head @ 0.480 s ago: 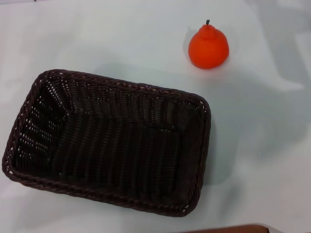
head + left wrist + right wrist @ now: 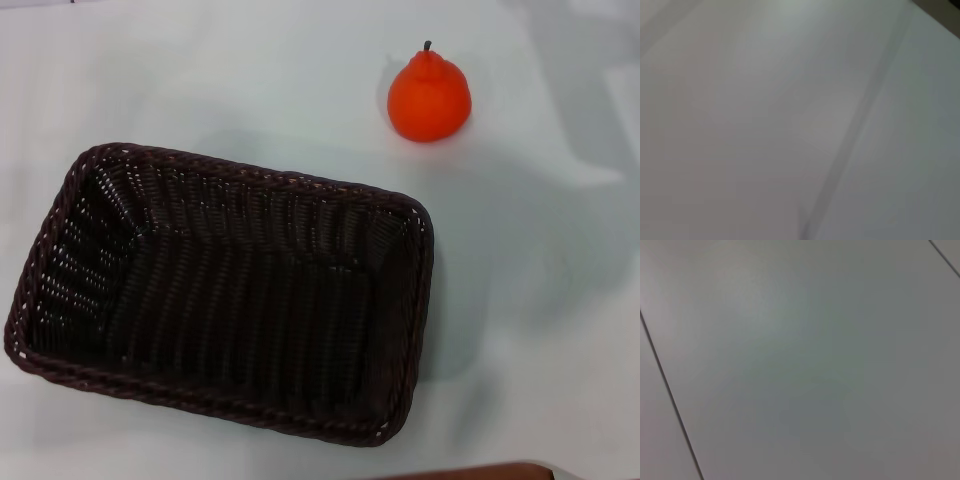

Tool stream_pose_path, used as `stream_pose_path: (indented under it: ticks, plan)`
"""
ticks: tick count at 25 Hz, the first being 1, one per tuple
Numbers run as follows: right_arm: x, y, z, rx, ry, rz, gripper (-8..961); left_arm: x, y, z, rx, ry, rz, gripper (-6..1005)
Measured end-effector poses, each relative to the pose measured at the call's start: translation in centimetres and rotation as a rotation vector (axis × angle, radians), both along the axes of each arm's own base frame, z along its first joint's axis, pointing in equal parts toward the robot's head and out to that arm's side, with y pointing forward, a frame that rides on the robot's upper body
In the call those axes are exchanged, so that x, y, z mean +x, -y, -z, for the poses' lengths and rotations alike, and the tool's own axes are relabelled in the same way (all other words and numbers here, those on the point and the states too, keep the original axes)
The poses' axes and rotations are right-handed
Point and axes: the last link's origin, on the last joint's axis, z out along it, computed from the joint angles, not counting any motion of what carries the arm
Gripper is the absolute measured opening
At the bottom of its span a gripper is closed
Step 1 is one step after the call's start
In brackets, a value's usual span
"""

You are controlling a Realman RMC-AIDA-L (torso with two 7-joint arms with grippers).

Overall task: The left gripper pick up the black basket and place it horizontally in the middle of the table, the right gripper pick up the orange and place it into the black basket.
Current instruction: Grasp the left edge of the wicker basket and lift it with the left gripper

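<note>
The black basket (image 2: 225, 295) lies on the white table (image 2: 540, 300) at the left and middle of the head view, its long side slightly slanted, and it is empty. The orange (image 2: 429, 96) stands upright on the table behind the basket's right end, apart from it. Neither the left gripper nor the right gripper shows in any view. Both wrist views show only a plain pale surface with a thin dark line.
A brown edge (image 2: 470, 472) shows at the bottom of the head view, in front of the basket. Soft shadows fall on the table at the far right (image 2: 570, 90).
</note>
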Motion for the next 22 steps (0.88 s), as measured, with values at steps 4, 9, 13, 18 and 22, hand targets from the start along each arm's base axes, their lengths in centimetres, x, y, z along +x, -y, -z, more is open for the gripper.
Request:
stream_pose_path:
  ticks: [4, 9, 13, 18, 22]
  plan:
    - [-0.2, -0.1, 0.0, 0.000, 0.000, -0.004, 705, 1.4, -1.1, -2.2, -0.292, -0.117, 0.123, 814]
    - [-0.1, -0.5, 0.1, -0.012, 0.001, 0.011, 705, 3.3, -2.7, -3.2, -0.758, -0.212, 0.098, 793]
    - [-0.3, -0.8, 0.1, -0.017, 0.003, 0.014, 705, 5.0, -3.4, -3.2, -0.977, -0.299, -0.043, 775]
    - [-0.4, -0.9, 0.1, -0.018, 0.004, 0.014, 706, 6.6, -3.9, -3.0, -1.134, -0.370, -0.213, 772]
    - [-0.4, -1.0, 0.0, -0.016, 0.001, 0.020, 706, 7.5, -4.0, -2.7, -1.243, -0.418, -0.300, 770]
